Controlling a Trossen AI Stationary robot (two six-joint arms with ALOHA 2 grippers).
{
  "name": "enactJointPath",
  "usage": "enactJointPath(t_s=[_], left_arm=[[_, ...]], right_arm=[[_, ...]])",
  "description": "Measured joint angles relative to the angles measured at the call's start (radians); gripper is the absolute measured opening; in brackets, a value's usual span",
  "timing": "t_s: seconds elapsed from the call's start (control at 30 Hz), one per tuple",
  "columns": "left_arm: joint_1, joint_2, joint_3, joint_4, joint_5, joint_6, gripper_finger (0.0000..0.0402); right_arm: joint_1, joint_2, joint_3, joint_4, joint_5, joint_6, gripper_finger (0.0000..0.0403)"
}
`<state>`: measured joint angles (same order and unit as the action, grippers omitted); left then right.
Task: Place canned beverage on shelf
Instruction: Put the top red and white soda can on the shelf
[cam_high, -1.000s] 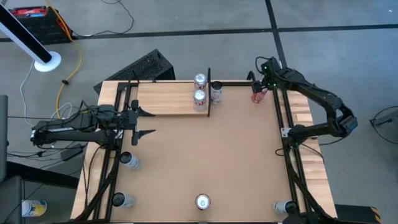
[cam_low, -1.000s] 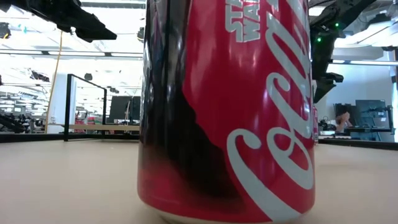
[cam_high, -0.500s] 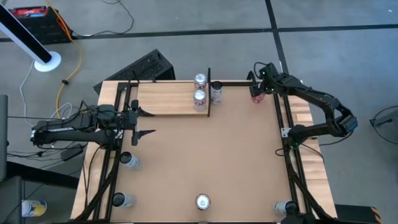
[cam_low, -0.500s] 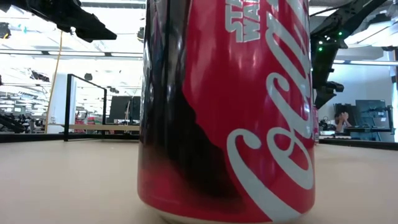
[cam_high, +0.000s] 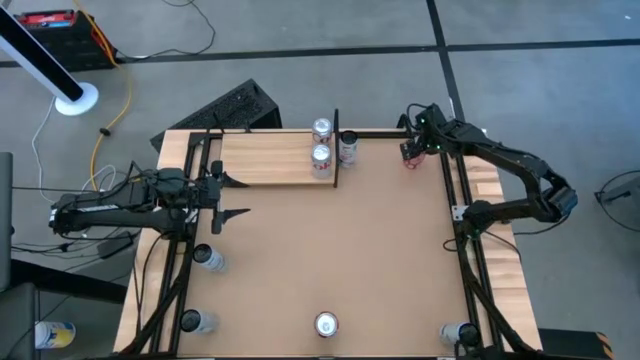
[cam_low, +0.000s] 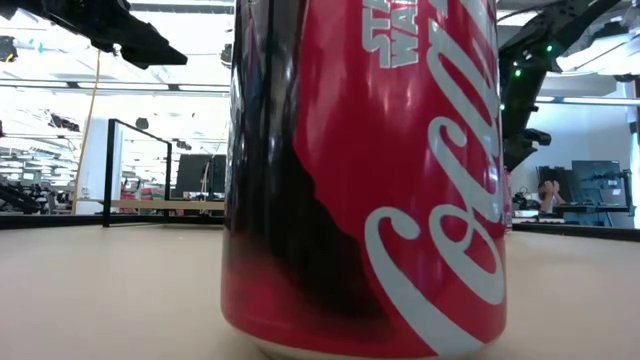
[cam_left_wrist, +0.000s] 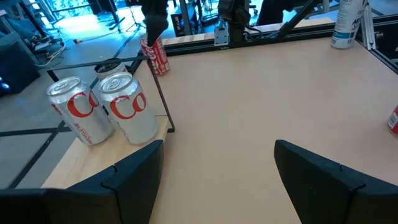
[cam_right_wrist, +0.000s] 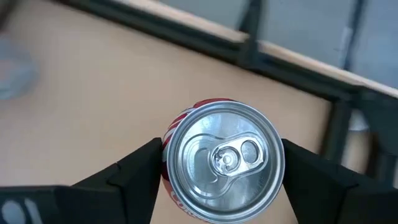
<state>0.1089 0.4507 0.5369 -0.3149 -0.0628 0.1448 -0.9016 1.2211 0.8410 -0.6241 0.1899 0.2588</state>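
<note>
My right tool straddles a red can on the counter near its far right corner, fingers at its sides, grip uncertain; farther off, the shelf holds two cans.

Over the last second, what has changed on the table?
The right gripper has drawn in around the red can at the table's far right corner, its fingers at the can's sides; whether they now grip it is uncertain. The left gripper stayed open and waiting, and the two cans on the shelf did not move.
</note>
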Motion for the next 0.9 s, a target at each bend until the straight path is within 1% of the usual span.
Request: enactJointPath(t_s=[0.13, 0.23, 0.4, 0.5, 0.6, 0.7, 0.8, 0.9], left_arm=[[0.000, 0.000, 0.000, 0.000, 0.000, 0.000, 0.0288], [0.000, 0.000, 0.000, 0.000, 0.000, -0.001, 0.0288], [0.000, 0.000, 0.000, 0.000, 0.000, -0.002, 0.0288], [0.000, 0.000, 0.000, 0.000, 0.000, -0.003, 0.0288], [0.000, 0.000, 0.000, 0.000, 0.000, -0.003, 0.0288], [0.000, 0.000, 0.000, 0.000, 0.001, -0.006, 0.0288], [0.000, 0.000, 0.000, 0.000, 0.003, -0.007, 0.0288], [0.000, 0.000, 0.000, 0.000, 0.003, -0.008, 0.0288]], right_arm=[[0.076, -0.057, 0.000, -0.034, -0.025, 0.012, 0.0305], [0.154, -0.107, 0.000, -0.069, -0.045, 0.039, 0.0305], [0.339, -0.172, 0.002, -0.062, -0.095, 0.099, 0.0305], [0.467, -0.174, 0.038, -0.056, -0.097, 0.135, 0.0305], [0.591, -0.145, 0.103, -0.053, -0.093, 0.152, 0.0305], [0.706, -0.081, 0.186, -0.049, -0.092, 0.152, 0.0305], [0.802, 0.012, 0.288, -0.040, -0.086, 0.109, 0.0305], [0.859, 0.138, 0.422, -0.021, -0.083, 0.025, 0.0305]])
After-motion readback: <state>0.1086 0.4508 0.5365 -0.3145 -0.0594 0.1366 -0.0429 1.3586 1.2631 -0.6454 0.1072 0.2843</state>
